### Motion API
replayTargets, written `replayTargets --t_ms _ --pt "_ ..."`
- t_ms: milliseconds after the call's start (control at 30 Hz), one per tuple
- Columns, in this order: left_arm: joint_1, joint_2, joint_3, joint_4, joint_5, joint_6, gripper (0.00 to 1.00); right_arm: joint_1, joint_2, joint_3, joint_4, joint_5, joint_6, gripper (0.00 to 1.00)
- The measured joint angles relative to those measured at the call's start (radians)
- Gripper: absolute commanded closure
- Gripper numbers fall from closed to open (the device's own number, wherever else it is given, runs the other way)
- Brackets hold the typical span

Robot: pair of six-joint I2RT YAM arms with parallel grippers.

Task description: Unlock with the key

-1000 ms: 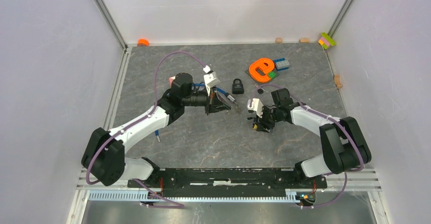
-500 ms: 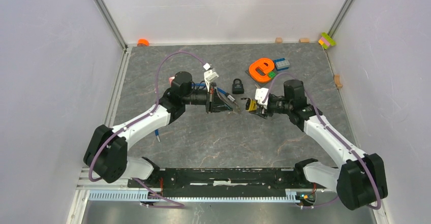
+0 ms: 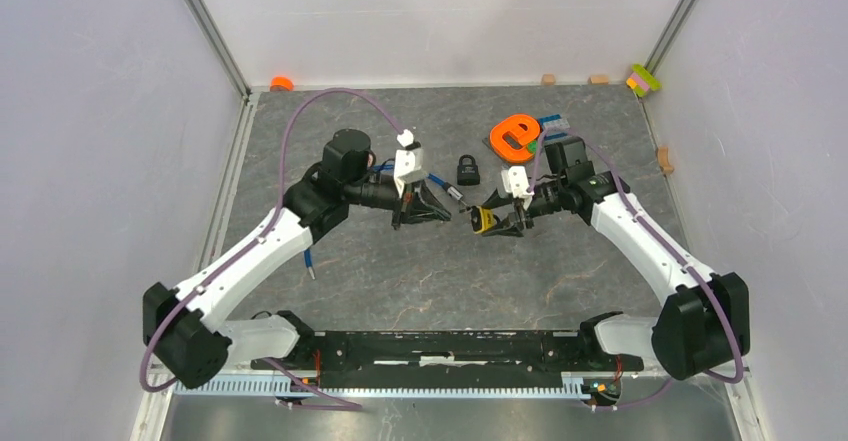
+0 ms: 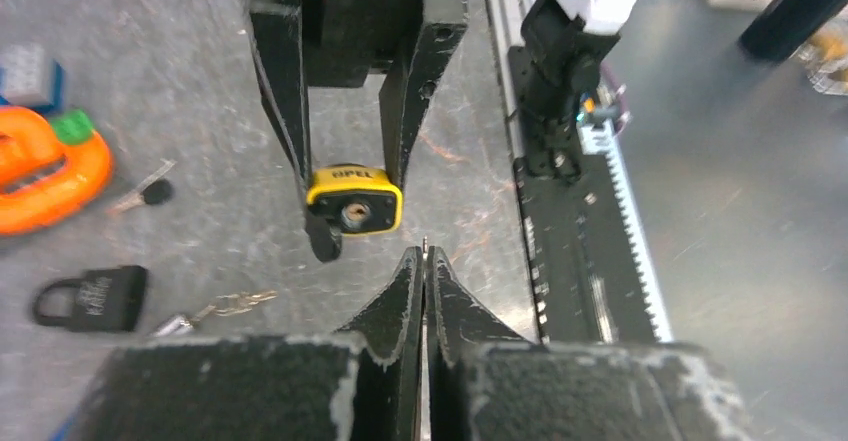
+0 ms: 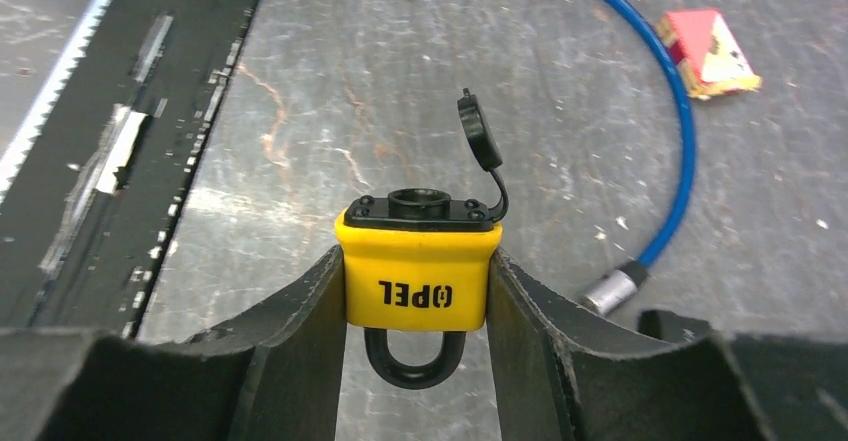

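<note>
Padlock (image 5: 417,261) btwn R fingers (image 5: 298,346), poss. key (image 4: 425,248) in L fingers (image 4: 403,299)

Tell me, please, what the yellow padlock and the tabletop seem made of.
Padlock: probably a matte yellow plastic or rubber cover, smooth with printed letters. Tabletop: grey marbled, scratched sheet with dull sheen, possibly laminate or stone.

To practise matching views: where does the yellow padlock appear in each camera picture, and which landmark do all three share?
Top external: yellow padlock just right of centre, held in the right arm's jaws.
Left wrist: a little left of centre, keyhole facing the camera.
Right wrist: low centre, clamped between the jaws.
Shared: the black rail, at the bottom, right and top left respectively.
</note>
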Motion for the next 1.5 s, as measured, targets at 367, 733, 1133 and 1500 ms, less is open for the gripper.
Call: replayTargets --t_ms 367,733,1133,1500 --pt "-0.262 -0.137 0.037 -0.361 -0.301 0.559 0.98 0.163 0.065 -0.008 -0.191 -0.034 -0.122 1.0" --pt "-0.353 -0.129 0.037 -0.48 -0.414 0.797 0.98 0.191 0.111 -0.008 -0.246 -0.034 -0.152 1.0" --pt "-0.379 -0.118 0.014 -0.454 -0.422 0.814 0.98 0.194 0.113 -0.008 -0.25 -0.034 -0.157 1.0" --pt "-0.38 -0.12 0.014 -0.439 -0.341 0.774 0.98 0.212 0.095 -0.056 -0.324 -0.032 -0.322 1.0"
